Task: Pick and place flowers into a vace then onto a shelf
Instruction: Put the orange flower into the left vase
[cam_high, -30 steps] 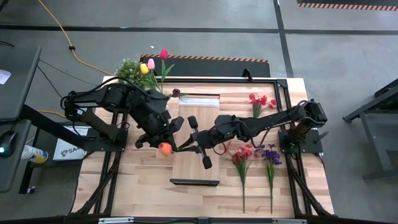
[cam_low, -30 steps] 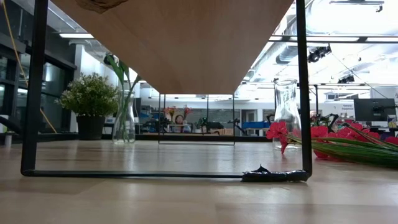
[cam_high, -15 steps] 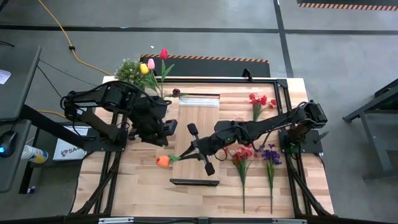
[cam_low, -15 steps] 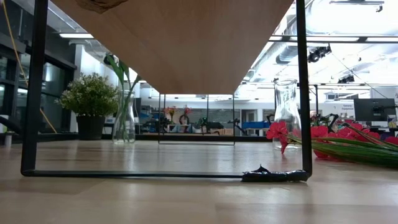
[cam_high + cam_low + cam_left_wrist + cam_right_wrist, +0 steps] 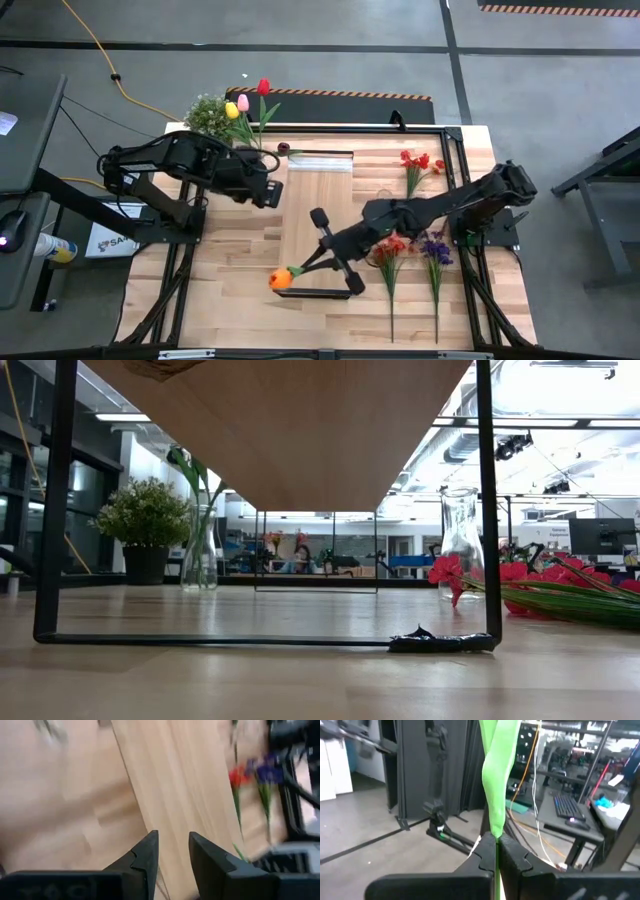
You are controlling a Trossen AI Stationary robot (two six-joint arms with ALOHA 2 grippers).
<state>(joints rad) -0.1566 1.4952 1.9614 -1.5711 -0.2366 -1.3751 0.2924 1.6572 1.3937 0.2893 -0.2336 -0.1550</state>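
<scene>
the right gripper (image 5: 322,253) reached across the shelf (image 5: 318,200) toward its dark end, its fingers (image 5: 512,855) pressed together on the green stem (image 5: 495,795) of an orange tulip (image 5: 281,279). the bloom hung just off the shelf's corner, over the table (image 5: 230,290), with the stem running from it back up to the gripper. in the right wrist view the stem stood straight up out of the closed fingertips.

the left gripper (image 5: 268,190) sat beside the shelf's left edge, near the end with the pale strip. its fingers (image 5: 145,857) stood a narrow gap apart with nothing between them, and the left wrist view looked past them along the shelf board (image 5: 170,785) to the red and purple flowers (image 5: 250,775) lying on the table.

a vase (image 5: 200,550) near the potted plant (image 5: 208,112) at the table's far left corner held yellow, pink and red tulips (image 5: 243,102). a red spray (image 5: 415,165) lay to the right of the shelf, and further along that side a second red spray (image 5: 390,250) and a purple cluster (image 5: 435,250) lay side by side. in the low view a second glass vase (image 5: 460,545) stood empty behind the red blooms.
</scene>
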